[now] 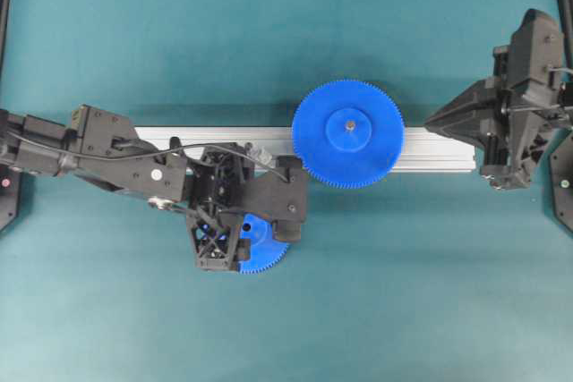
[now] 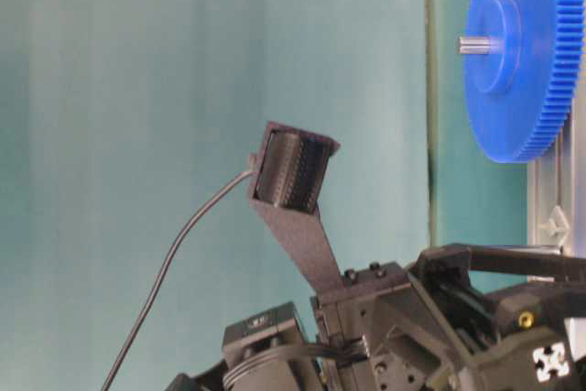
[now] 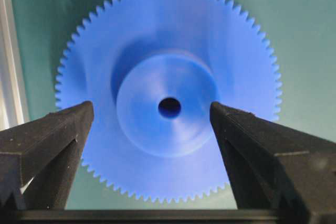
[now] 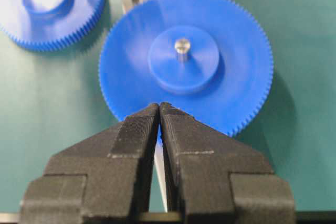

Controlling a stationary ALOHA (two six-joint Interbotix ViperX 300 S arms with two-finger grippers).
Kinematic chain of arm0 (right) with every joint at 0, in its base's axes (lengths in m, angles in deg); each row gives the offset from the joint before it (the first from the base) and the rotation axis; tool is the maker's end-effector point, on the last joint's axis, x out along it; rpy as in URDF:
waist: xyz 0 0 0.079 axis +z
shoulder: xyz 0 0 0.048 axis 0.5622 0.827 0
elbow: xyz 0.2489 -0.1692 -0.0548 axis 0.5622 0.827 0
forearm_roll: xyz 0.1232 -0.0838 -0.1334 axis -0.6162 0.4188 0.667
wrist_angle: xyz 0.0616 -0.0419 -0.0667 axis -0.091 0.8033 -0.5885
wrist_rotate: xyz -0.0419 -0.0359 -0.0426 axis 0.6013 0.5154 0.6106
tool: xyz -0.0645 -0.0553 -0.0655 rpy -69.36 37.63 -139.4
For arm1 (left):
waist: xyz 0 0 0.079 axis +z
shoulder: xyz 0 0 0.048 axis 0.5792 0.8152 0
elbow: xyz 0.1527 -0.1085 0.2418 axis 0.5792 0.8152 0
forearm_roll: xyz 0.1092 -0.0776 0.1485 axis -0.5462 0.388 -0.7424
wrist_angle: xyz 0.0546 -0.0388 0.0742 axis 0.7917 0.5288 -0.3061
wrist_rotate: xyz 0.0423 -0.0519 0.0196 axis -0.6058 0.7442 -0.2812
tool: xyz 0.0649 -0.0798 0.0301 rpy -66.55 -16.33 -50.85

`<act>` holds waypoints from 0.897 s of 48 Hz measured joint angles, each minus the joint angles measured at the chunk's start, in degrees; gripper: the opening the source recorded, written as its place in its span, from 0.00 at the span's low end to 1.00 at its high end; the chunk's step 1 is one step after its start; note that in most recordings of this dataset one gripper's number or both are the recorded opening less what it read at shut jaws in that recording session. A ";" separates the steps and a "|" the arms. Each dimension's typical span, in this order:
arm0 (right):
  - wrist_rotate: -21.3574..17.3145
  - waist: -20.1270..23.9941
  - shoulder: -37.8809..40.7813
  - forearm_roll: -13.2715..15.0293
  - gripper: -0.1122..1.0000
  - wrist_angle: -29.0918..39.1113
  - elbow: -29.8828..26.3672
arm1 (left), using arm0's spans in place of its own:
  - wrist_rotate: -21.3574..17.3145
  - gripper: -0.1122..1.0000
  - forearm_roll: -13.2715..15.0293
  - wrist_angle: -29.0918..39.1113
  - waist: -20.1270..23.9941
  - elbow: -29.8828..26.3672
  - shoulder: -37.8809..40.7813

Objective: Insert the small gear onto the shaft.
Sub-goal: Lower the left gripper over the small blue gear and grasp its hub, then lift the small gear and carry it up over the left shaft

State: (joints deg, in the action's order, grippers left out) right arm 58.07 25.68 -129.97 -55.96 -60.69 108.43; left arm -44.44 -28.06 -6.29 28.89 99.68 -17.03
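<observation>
The left gripper (image 3: 152,116) hangs spread wide over the small gear (image 3: 168,93), its fingers at the hub's three and nine o'clock. The right gripper (image 4: 159,109) is pressed together, empty.

- I see the small gear (image 3: 169,98): blue plastic, smooth, slight sheen
- larger blue gear (image 1: 348,134): same plastic, grey metal pin
- rail (image 1: 434,149): brushed silver metal
- my left gripper (image 3: 152,114) fingers (image 3: 50,140): matt black, ribbed
- table (image 1: 179,33): matt teal

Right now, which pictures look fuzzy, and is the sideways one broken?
Left wrist view: the small gear looks soft and smeared, while the open left gripper tips are sharper. Right wrist view: the larger gear is slightly blurred, the shut right gripper crisper. Table-level view: not broken, just turned on its side. Overhead view: even light, soft shadows.
</observation>
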 measured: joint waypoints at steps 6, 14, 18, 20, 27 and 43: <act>-1.14 0.00 -0.97 -0.09 0.24 0.00 0.44 | 0.00 0.92 0.00 0.09 0.00 -0.09 0.44; -1.49 0.09 -1.76 -0.09 0.24 0.09 0.88 | 0.09 0.92 0.00 0.00 -0.09 -0.18 0.79; -1.49 0.09 -2.20 -0.09 0.24 0.09 1.14 | 0.09 0.92 0.00 0.00 -0.09 -0.18 0.79; -1.58 0.00 -2.37 -0.09 0.24 0.18 1.14 | 0.09 0.92 0.00 0.00 -0.09 -0.26 0.88; -1.58 0.09 -2.99 -0.09 0.24 0.26 1.49 | 0.26 0.92 0.00 0.00 -0.09 -0.35 0.88; -1.58 0.00 -3.08 -0.18 0.24 0.26 2.11 | 3.08 0.92 0.00 0.00 -0.97 -0.44 0.97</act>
State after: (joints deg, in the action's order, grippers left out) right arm 56.49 25.68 -133.04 -56.13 -60.42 110.54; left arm -41.36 -28.06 -6.29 27.92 99.24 -16.07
